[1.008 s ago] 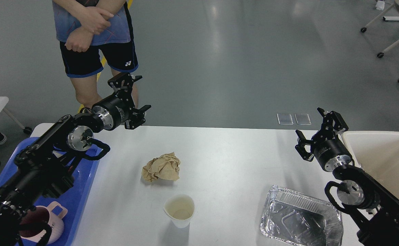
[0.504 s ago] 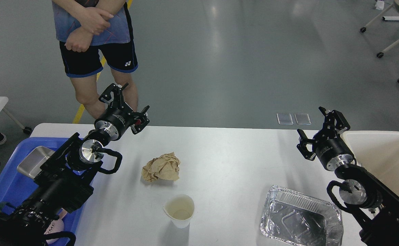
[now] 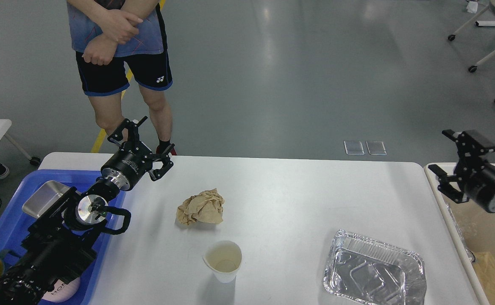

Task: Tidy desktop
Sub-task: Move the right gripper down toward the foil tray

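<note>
Your left pincer point(image 3: 142, 144) spreads wide at the surface's point(image 3: 298, 199) far left corner; your right pincer point(image 3: 459, 163) probably gapes beyond its right edge.

smooth white desktop point(image 3: 294, 203), crinkled foil tray point(image 3: 374, 271), crumpled brown paper point(image 3: 201, 207)

The desktop point(image 3: 298, 199) is seen as a large, smooth white rectangular tabletop with rounded corners, lying flat and spanning most of the width of the head view. Its far edge is set against a grey floor, while its near edge is cut off by the bottom of the view. Its matte surface is lit evenly, faint shadows are cast on it, and its left and right ends are bordered closely by other containers.
</note>
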Robot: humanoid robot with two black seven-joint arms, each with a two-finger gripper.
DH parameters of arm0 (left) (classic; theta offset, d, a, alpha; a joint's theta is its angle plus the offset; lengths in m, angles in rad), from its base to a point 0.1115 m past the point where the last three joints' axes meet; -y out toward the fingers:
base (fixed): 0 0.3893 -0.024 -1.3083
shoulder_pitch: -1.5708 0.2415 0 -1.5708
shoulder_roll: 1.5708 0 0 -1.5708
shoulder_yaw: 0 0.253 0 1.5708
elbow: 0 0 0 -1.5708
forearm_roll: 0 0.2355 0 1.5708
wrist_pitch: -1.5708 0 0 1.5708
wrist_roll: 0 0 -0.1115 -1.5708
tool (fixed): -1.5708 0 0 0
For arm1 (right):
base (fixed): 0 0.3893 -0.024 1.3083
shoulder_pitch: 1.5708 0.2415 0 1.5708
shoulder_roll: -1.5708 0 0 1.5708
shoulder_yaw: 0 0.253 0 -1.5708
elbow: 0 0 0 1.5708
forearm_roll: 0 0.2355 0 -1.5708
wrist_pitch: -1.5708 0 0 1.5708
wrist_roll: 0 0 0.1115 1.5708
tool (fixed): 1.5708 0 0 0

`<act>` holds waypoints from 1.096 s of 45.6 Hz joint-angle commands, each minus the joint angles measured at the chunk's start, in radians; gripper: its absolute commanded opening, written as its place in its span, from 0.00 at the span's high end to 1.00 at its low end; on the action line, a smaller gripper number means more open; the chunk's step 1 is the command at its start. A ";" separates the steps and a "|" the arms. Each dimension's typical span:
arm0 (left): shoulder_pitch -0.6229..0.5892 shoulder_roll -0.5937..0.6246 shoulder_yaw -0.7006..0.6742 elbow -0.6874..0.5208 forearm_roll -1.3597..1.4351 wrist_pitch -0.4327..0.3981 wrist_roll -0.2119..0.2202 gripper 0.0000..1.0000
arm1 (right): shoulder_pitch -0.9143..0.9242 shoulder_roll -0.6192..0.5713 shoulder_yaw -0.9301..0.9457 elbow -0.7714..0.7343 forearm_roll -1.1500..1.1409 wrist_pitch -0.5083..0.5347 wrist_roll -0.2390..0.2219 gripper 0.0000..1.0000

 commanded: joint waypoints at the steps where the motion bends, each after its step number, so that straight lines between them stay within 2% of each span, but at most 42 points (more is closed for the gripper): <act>1: 0.005 0.000 0.006 0.001 0.000 0.000 0.000 0.02 | -0.005 -0.227 -0.108 0.135 0.001 0.045 -0.051 0.00; 7: 0.030 -0.010 0.017 -0.001 0.000 0.013 0.002 0.02 | -0.008 -0.393 -0.185 0.267 -0.002 0.053 -0.113 0.00; 10: 0.030 -0.017 0.017 -0.001 -0.002 0.025 0.002 0.02 | -0.013 -0.471 -0.215 0.339 -0.013 0.051 -0.127 0.00; 17: 0.041 -0.020 0.020 -0.067 -0.002 0.121 0.002 0.02 | -0.077 -0.649 -0.220 0.499 -0.041 0.065 -0.128 0.00; 22: 0.039 -0.020 0.020 -0.076 -0.002 0.131 0.002 0.02 | -0.088 -0.754 -0.219 0.556 -0.041 0.105 -0.127 0.00; 28: 0.042 -0.022 0.020 -0.076 -0.002 0.132 0.002 0.02 | -0.096 -0.807 -0.220 0.561 -0.041 0.132 -0.128 0.00; 34: 0.045 -0.022 0.020 -0.076 -0.002 0.135 0.002 0.02 | -0.127 -0.804 -0.219 0.556 -0.044 0.125 -0.127 0.00; 37: 0.047 -0.022 0.022 -0.075 -0.002 0.135 0.002 0.02 | -0.134 -0.766 -0.222 0.539 -0.070 0.116 -0.128 0.00; 42: 0.056 -0.019 0.020 -0.075 -0.002 0.135 0.002 0.02 | -0.166 -0.596 -0.220 0.476 -0.200 0.111 -0.127 0.00; 50: 0.065 -0.013 0.020 -0.075 -0.002 0.137 0.002 0.02 | -0.197 -0.346 -0.222 0.279 -0.418 0.113 -0.116 0.00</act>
